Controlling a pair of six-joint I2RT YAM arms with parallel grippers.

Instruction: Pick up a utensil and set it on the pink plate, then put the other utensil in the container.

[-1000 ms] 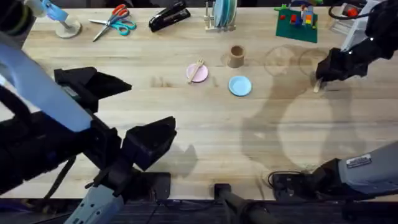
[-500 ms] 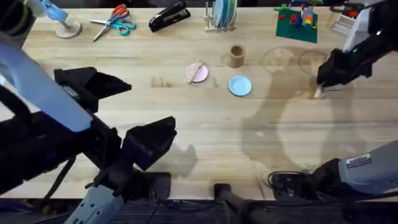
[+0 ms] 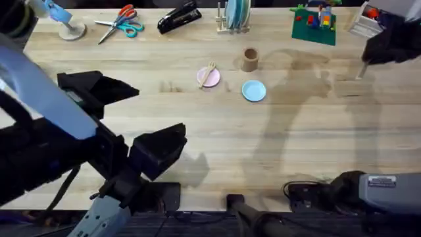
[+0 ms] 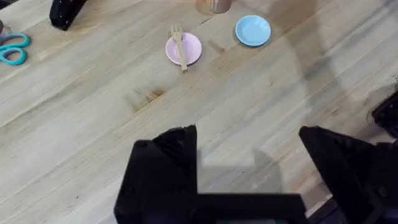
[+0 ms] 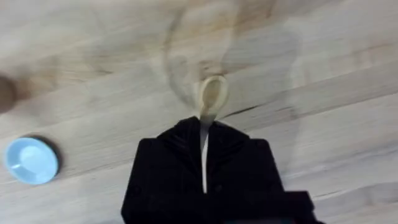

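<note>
The first half looks done: the fork (image 4: 180,47) lies across the pink plate (image 4: 189,51), its handle end sticking over the rim. What is left is the spoon. The right gripper (image 5: 204,134) is clamped on the spoon (image 5: 209,99) by the handle, the bowl jutting out past the fingertips, and in the overhead view it hangs lifted off the table (image 3: 217,131) at the far right edge. The cup (image 3: 249,59) stands well off to that gripper's left, with the blue plate (image 3: 254,91) near it, so the carry and the drop into the cup remain. The left gripper (image 4: 249,168) hovers with its fingers spread, holding nothing, the plates well ahead of it
</note>
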